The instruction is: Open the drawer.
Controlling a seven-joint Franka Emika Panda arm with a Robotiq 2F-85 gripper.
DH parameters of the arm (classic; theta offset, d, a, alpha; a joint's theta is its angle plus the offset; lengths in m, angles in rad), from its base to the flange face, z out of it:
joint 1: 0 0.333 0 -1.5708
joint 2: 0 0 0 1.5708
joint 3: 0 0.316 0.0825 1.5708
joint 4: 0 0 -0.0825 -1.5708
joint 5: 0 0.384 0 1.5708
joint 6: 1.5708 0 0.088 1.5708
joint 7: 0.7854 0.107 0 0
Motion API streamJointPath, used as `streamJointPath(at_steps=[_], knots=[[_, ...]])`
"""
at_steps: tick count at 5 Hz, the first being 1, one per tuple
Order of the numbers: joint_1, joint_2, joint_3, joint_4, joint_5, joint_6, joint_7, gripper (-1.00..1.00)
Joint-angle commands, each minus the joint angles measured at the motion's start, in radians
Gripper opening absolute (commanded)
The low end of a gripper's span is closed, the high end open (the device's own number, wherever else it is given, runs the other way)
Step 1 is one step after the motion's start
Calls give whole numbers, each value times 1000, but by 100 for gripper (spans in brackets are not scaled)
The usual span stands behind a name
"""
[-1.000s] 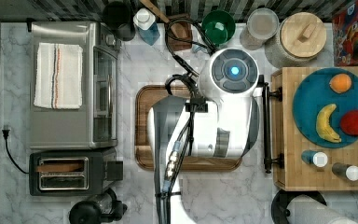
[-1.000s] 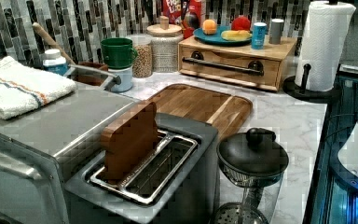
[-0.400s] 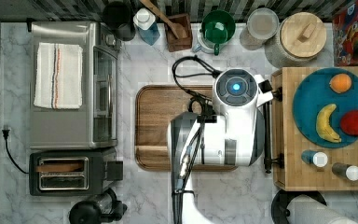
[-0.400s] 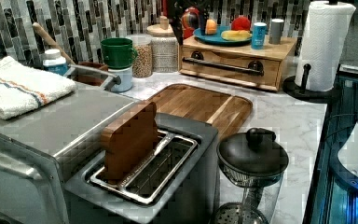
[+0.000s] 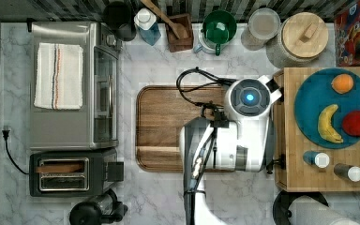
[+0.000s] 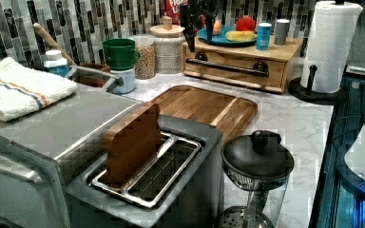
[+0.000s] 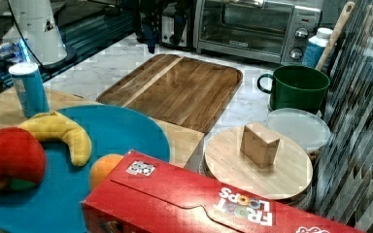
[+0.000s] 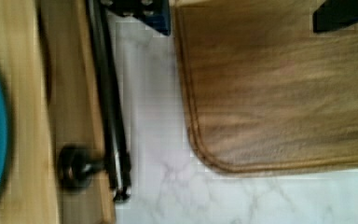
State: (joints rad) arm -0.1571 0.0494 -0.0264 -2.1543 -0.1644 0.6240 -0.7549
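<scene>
The light wooden drawer (image 6: 233, 77) sits flush in its box under the blue plate, with its black bar handle (image 6: 228, 68) across the front. In the wrist view the handle (image 8: 108, 93) runs along the drawer front (image 8: 63, 93), its end mount showing. My gripper (image 6: 198, 31) hangs open just above and in front of the handle's end at the left view's left. One dark finger (image 8: 142, 11) is right by the bar, the other (image 8: 342, 14) over the brown tray. In the right view the gripper (image 7: 164, 36) stands over the tray's far edge. My arm (image 5: 243, 126) covers the tray's side nearest the drawer.
A brown tray (image 5: 168, 126) lies on the marble counter beside the drawer box. A blue plate (image 5: 309, 98) with fruit and two shakers stand on the box top. A paper towel roll (image 6: 330, 45), jars, a green mug (image 5: 219, 28), toaster oven (image 5: 70, 84) and toaster (image 5: 70, 173) ring the area.
My arm has moved toward the top view's right, across the tray toward the drawer. In the left view the gripper has come down in front of the drawer box's corner.
</scene>
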Motion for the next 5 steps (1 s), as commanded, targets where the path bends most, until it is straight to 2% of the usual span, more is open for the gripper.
streamJointPath(at_steps=[1,3,5], knots=[[-69,-5,-27,-24,2,135,-159,100],[-65,34,-42,-43,-26,195,-140,100],[-95,87,-42,-64,-24,292,-166,100]])
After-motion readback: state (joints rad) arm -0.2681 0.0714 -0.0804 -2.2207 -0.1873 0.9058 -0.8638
